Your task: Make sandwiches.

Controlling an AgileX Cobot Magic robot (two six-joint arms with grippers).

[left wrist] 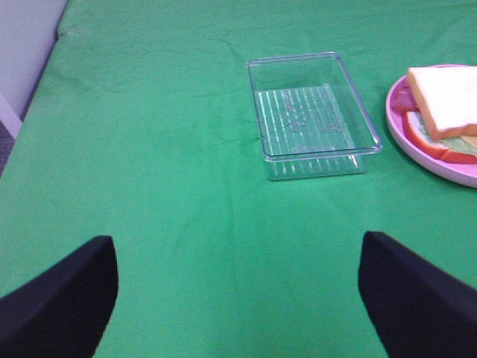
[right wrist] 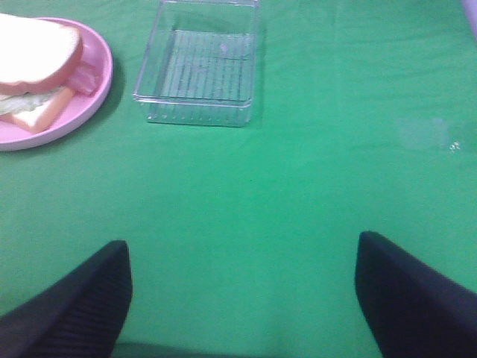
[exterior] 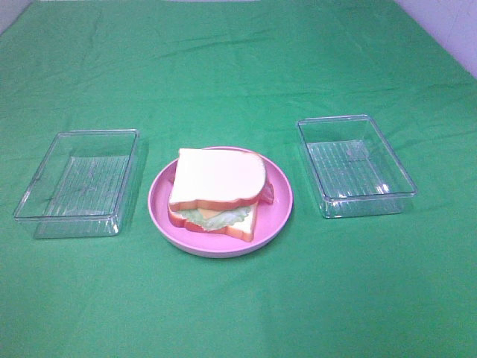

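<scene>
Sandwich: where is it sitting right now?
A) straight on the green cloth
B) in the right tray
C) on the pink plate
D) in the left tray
C: the sandwich rests on the pink plate, which stands between the left tray and the right tray; both trays hold nothing.

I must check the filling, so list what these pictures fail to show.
- Sandwich middle layers: exterior high, top bread slice hides them; only lettuce, cheese and a red edge peek out.
- Pink plate: left wrist, frame edge cuts it.
- Left hand, right hand: only dark finger edges show.
</scene>
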